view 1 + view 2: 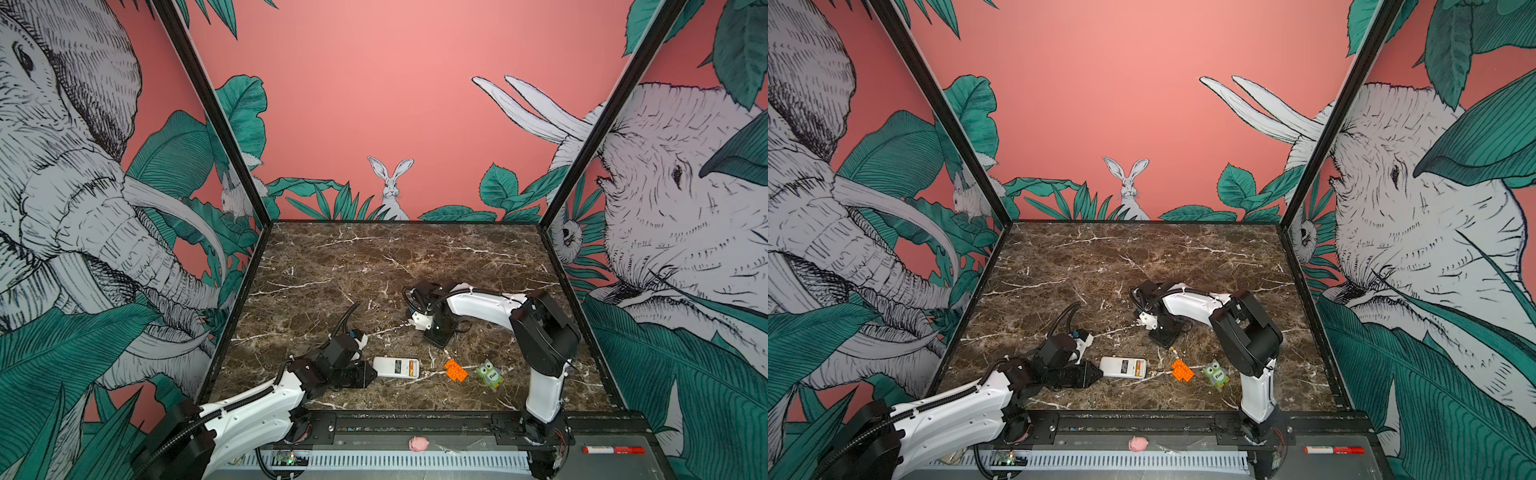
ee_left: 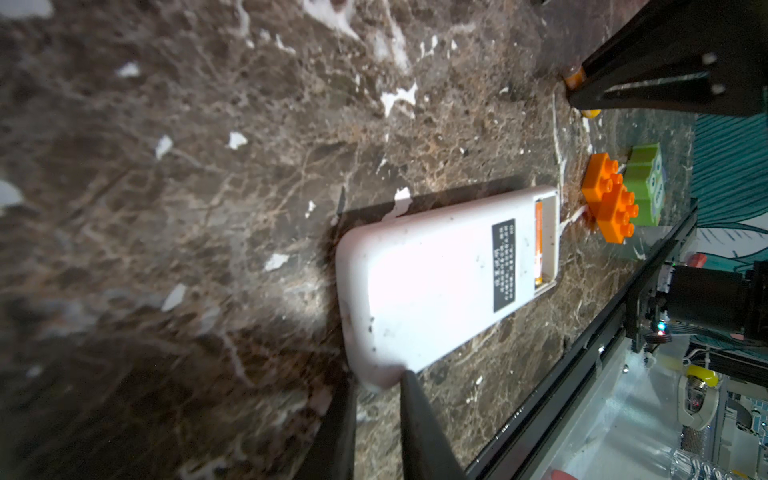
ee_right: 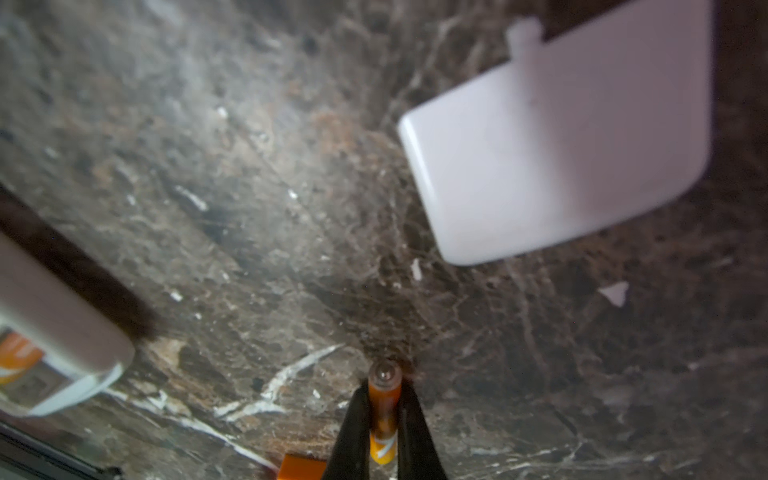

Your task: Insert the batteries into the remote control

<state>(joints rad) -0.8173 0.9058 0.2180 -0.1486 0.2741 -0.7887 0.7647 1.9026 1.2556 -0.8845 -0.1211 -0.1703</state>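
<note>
The remote control (image 1: 395,367) (image 1: 1123,368) lies back up on the marble, its battery bay open at the right end. One orange battery (image 2: 663,245) sits in that bay. My left gripper (image 2: 380,380) (image 1: 365,373) is shut on the remote's left end, with a rounded corner between the fingertips. My right gripper (image 3: 384,390) (image 1: 437,338) points down at the table behind the remote and is shut on the other battery (image 3: 384,405), whose metal tip sticks out past the fingertips. The remote (image 3: 54,332) lies off to one side of it.
A white battery cover (image 3: 561,137) lies flat on the marble near the right gripper. An orange studded brick (image 1: 456,370) and a green owl toy (image 1: 490,374) sit right of the remote. A pink toy (image 1: 417,444) and a red marker (image 1: 613,450) lie on the front ledge.
</note>
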